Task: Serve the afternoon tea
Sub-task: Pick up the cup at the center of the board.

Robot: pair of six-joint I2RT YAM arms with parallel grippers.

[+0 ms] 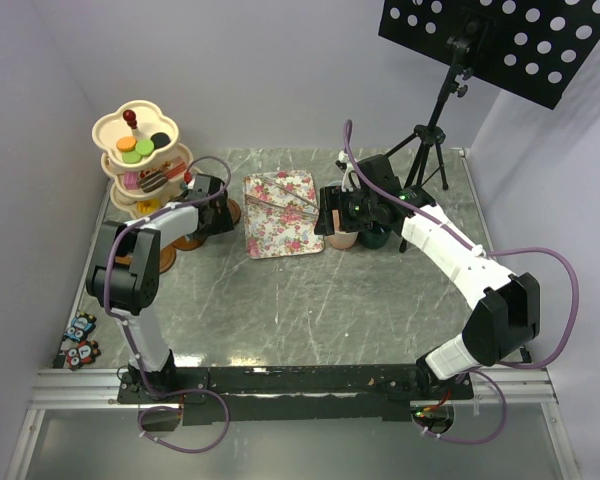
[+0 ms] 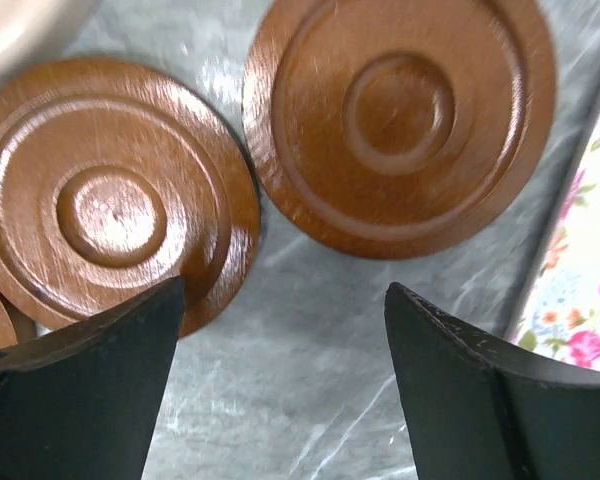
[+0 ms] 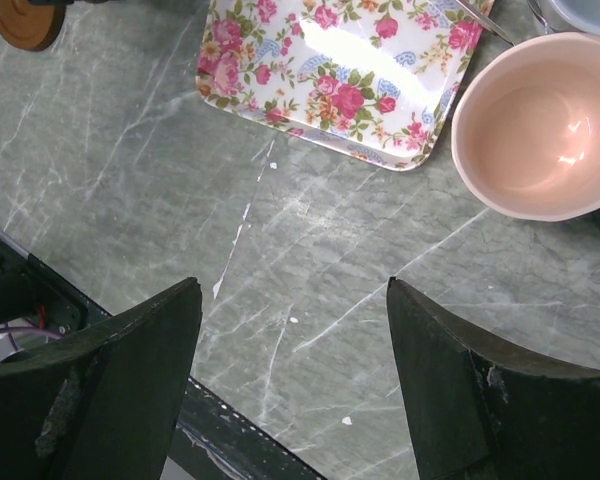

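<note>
The cream three-tier stand (image 1: pixel 135 150) with toy cakes and macarons stands at the back left. Brown saucers (image 1: pixel 190 240) lie beside it; the left wrist view shows two (image 2: pixel 110 210) (image 2: pixel 395 110) flat on the table. My left gripper (image 1: pixel 220 205) (image 2: pixel 285 300) hovers open and empty just above them. My right gripper (image 1: pixel 332 215) (image 3: pixel 293 290) is open and empty above bare table, near the pink mug (image 1: pixel 342 238) (image 3: pixel 540 125). The dark green mug (image 1: pixel 375 238) stands beside it. A light blue mug's rim (image 3: pixel 590 12) shows. The light green mug is hidden.
The floral tray (image 1: pixel 278 213) (image 3: pixel 340 70) (image 2: pixel 585 300) lies between the grippers, with metal tongs (image 1: pixel 280 195) on it. A tripod (image 1: pixel 430 140) with a black perforated board stands at the back right. Small toy pieces (image 1: pixel 80 340) lie at the near left edge.
</note>
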